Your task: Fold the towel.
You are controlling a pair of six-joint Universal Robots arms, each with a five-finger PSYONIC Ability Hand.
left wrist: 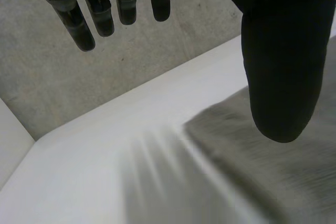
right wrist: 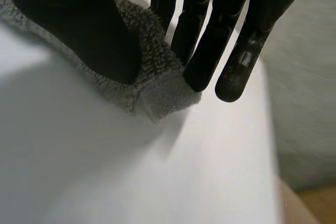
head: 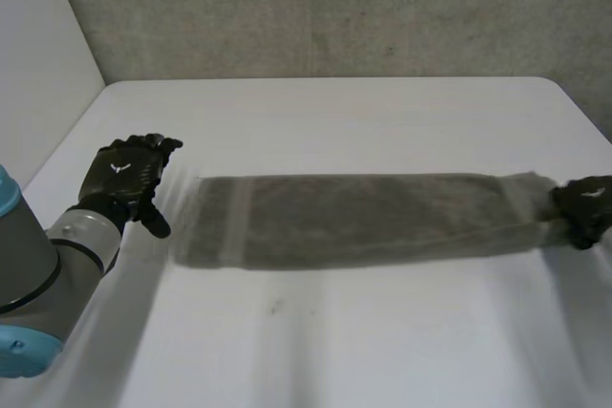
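A grey towel (head: 354, 219) lies as a long narrow strip across the white table (head: 325, 112). At the strip's right end my right hand (head: 581, 209) pinches it. In the right wrist view the towel's corner (right wrist: 157, 90) sits squeezed between the thumb (right wrist: 79, 24) and the fingers (right wrist: 205, 51). My left hand (head: 129, 174) hovers just off the strip's left end, fingers straight and spread, touching no cloth. In the left wrist view the towel's left end (left wrist: 262, 171) lies under the thumb (left wrist: 283, 66), with the fingers (left wrist: 105, 9) held above the bare table.
A grey wall (head: 335, 7) stands behind the table's far edge. The table's right edge (right wrist: 270, 129) runs close beside my right hand. Bare tabletop (head: 344, 341) lies in front of the towel and behind it.
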